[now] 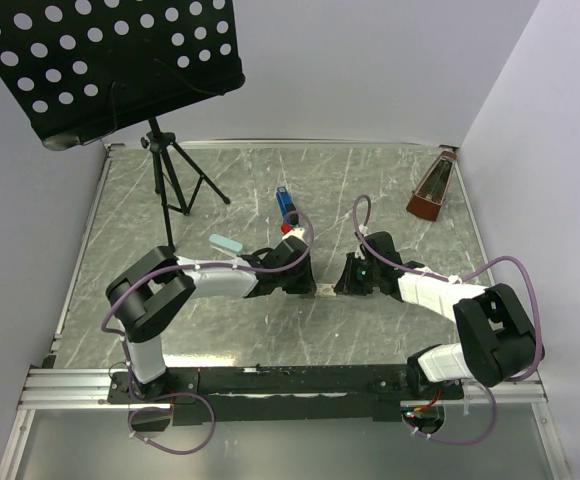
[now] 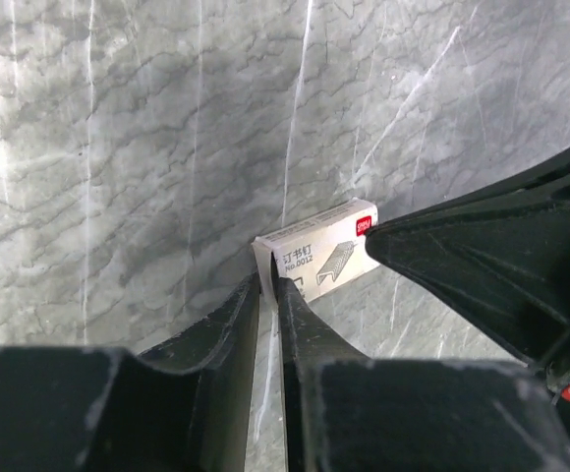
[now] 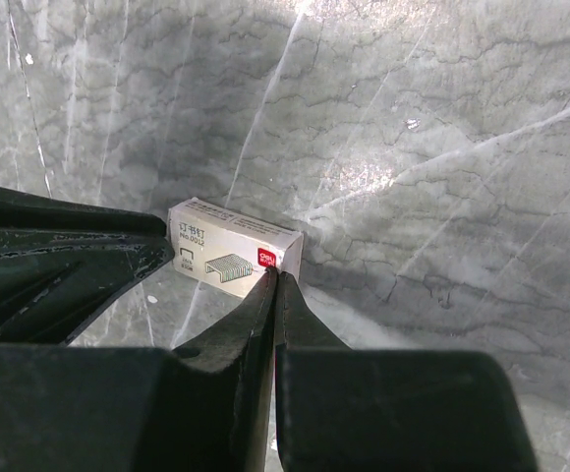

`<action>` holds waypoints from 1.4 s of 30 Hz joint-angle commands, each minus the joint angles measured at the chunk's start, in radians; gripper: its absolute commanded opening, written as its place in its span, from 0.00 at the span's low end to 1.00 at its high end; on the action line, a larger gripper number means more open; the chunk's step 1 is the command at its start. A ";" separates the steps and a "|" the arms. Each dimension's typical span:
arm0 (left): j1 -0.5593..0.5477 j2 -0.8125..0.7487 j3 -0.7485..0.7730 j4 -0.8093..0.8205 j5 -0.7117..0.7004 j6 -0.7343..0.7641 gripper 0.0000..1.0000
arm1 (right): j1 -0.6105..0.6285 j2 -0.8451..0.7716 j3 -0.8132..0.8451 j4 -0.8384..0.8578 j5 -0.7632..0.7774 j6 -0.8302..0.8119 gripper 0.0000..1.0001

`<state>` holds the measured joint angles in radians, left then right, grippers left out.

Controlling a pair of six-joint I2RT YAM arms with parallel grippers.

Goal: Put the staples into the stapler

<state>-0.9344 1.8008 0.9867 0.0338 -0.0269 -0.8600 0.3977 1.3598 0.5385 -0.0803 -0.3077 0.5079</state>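
- Top view: the staple box (image 1: 324, 291) lies on the marble table (image 1: 420, 320), mid-table, between the two grippers.
- The left gripper (image 1: 308, 287) is at the box's left end and the right gripper (image 1: 340, 287) at its right end, both low over the table.
- The stapler (image 1: 284, 199) lies farther back, well apart from the box, behind the left arm.
- A pale teal object (image 1: 225, 243) sits beside the left arm. A music stand (image 1: 110, 60) on a tripod stands back left and a metronome (image 1: 432, 190) back right.
- Left wrist view: the left gripper (image 2: 268, 282) shows only a thin slit between its fingers, with the tips at the near end of the box (image 2: 319, 251). I cannot tell whether it pinches the box.
- The right gripper (image 2: 482, 265) covers the box's far end.
- Right wrist view: the right gripper (image 3: 275, 275) has its fingers pressed together, tips touching the red-printed end of the box (image 3: 228, 248).
- The left gripper (image 3: 59, 261) hides the box's other end.
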 commanded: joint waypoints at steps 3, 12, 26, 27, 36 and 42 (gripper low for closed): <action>-0.021 0.031 0.067 -0.060 -0.056 0.029 0.19 | 0.015 -0.028 0.020 -0.038 0.035 -0.012 0.06; -0.034 0.043 0.093 -0.123 -0.110 0.036 0.16 | 0.023 -0.034 0.020 -0.039 0.036 -0.011 0.06; -0.040 0.048 0.115 -0.147 -0.108 0.047 0.16 | 0.027 -0.057 0.017 -0.041 0.033 -0.005 0.09; -0.041 0.048 0.122 -0.147 -0.107 0.047 0.16 | 0.030 -0.057 0.017 -0.038 0.033 -0.003 0.09; -0.050 0.071 0.150 -0.161 -0.099 0.052 0.07 | 0.033 -0.062 0.008 -0.010 0.013 0.027 0.14; -0.052 0.075 0.152 -0.161 -0.094 0.049 0.01 | 0.032 -0.051 -0.003 0.019 -0.002 0.053 0.17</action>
<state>-0.9749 1.8626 1.1084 -0.1188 -0.1284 -0.8234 0.4202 1.3380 0.5373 -0.0975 -0.2962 0.5339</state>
